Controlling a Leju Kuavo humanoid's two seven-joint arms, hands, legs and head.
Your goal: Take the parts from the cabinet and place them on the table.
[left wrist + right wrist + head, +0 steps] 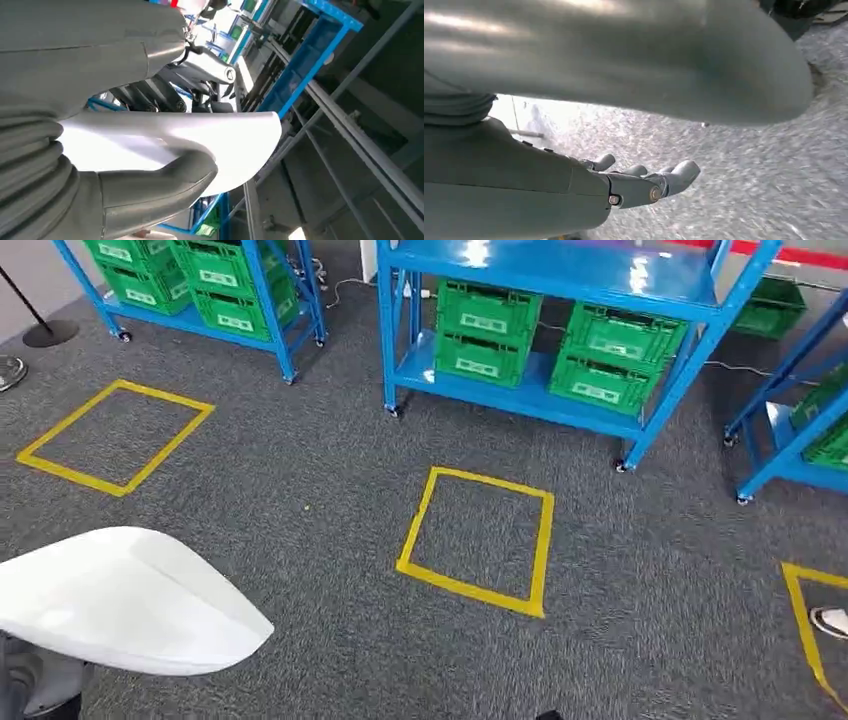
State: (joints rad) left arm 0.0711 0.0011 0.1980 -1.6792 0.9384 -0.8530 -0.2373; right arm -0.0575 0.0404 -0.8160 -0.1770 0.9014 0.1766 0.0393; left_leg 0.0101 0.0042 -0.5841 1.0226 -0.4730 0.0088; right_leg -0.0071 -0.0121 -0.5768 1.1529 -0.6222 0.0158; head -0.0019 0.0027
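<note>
Grey carpet floor [300, 540] underfoot, marked with yellow tape squares: one square [478, 540] near the middle of the head view, another [115, 436] to the left, a corner of a third [805, 610] at the right edge. Beyond the squares, blue wheeled cabinet [560, 330] with green crates [488, 330] stacked on its lower shelf; second blue rack [215, 290] with more green crates at upper left, third rack [800, 430] at the right edge. Black round stand base [50, 333] on the carpet at far left. Tip of a person's shoe [830, 620] beside the right-hand tape corner.

White curved part [120, 600] low at left in the head view, above the carpet, well apart from the cabinet. Same white part [200, 135] in the left wrist view, gripped by the left hand [150, 140]: thick grey thumb [165, 185] pressed across one face, darker fingers [155, 97] behind the other face, edge of the part jutting past the fingertips. Blue shelf frame [305, 60] behind it.

Right hand [639, 185] over blurred grey carpet [749, 190] in the right wrist view, holding nothing; fingers [681, 175] stretched out close together, only slightly bent, thumb [649, 50] large across the frame and apart from them.
</note>
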